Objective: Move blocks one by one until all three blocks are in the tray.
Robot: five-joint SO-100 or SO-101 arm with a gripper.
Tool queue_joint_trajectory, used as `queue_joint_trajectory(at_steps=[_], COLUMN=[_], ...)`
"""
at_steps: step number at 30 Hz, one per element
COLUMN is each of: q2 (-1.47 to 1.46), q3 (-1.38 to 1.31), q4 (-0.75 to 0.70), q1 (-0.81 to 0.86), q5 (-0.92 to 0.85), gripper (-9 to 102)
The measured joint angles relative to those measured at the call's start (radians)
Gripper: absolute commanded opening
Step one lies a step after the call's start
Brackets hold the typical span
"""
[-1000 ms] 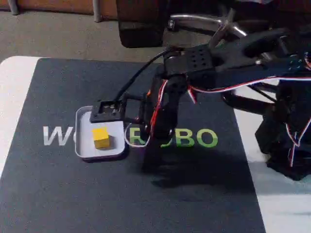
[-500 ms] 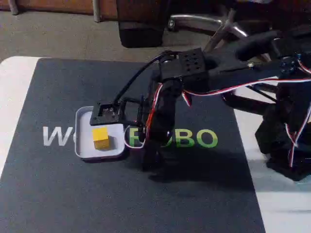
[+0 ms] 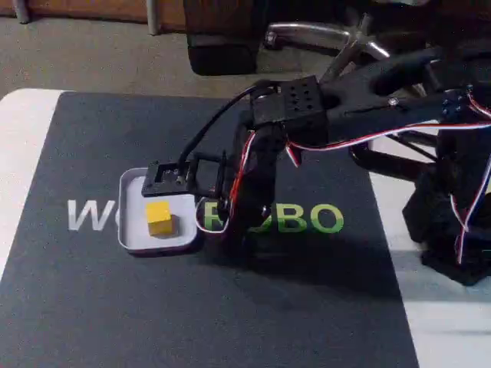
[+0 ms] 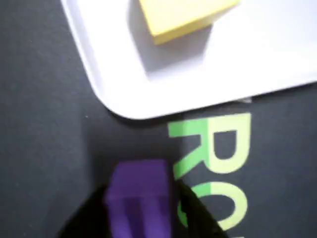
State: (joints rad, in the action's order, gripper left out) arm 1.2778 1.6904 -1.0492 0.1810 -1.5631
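While dipped lower than a moment ago beside the tray (image 3: 130, 234), gripper (image 4: 141, 218) closing on the purple block (image 4: 138, 198), just off the tray's corner, yellow block (image 3: 159, 218) already inside, so second block nearly home, orange one somewhere out of sight.

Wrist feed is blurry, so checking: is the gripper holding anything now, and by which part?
Apparently the purple block, flanked on two opposite sides by the gripper fingers, outside the tray; firm contact cannot be confirmed.
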Motion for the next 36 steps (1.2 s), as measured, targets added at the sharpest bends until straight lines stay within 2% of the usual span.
queue_joint_trajectory(at_steps=[6, 14, 23, 36], q2=[-0.014, -0.018, -0.018, -0.235], q3=[-0.015, -0.075, -0.252, -0.552], q4=[0.000, 0.000, -0.003, -0.011], q1=[0.000, 0.023, 0.071, 0.144], q5=[0.009, 0.063, 0.224, 0.431], gripper=[-8, -8, -8, -8])
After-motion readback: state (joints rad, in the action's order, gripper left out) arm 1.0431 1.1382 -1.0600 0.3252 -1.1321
